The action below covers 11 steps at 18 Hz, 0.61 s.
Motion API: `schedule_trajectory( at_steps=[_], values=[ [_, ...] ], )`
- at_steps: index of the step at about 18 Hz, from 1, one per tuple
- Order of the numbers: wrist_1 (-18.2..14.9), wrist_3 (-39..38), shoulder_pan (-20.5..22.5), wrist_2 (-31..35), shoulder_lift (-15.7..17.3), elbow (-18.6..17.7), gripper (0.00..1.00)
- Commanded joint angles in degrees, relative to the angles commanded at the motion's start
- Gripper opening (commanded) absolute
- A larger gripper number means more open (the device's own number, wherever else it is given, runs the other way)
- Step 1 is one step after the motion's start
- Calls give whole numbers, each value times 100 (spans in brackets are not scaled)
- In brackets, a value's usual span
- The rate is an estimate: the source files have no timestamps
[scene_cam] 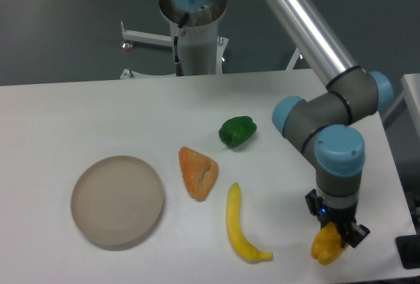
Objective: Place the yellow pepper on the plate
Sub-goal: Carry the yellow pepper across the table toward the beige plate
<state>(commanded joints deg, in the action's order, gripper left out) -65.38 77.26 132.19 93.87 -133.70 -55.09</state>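
Black two-finger gripper [335,231] is at the near right corner of the white table [79,113], pointing down at a tilt. Its jaws sit either side of the small lumpy yellow-orange bell pepper [327,247], closed against the pepper's upper part; only the lower body shows below the fingers. Can't tell whether the pepper rests on the table or is just off it.

Round flat beige-tan plate with low raised rim [82,215] sits at the near left of the table, well apart from the pepper and gripper. Nothing on it.

Between them, left to right:
- orange triangular wedge [197,172], just right of the plate, not touching it
- long curved yellow banana-shaped piece [240,225], lying right of and nearer than the wedge, its thick end toward the pepper
- small green bell pepper [237,130], farther back, behind the wedge and the banana piece

Arm's silver link [305,25] runs diagonally from the top centre down to the grey and blue wrist joints [335,140] above the gripper.
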Motion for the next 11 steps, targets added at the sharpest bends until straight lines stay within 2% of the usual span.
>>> schedule_trajectory(
  at_steps=[4,8,11],
  values=[
    [-430,-404,-272,342,624,-581,35],
    [-967,-1299,-746,378,1082,-828,35],
    [-1055,-1941,-1133,387,1302,-1108,35]
  ],
)
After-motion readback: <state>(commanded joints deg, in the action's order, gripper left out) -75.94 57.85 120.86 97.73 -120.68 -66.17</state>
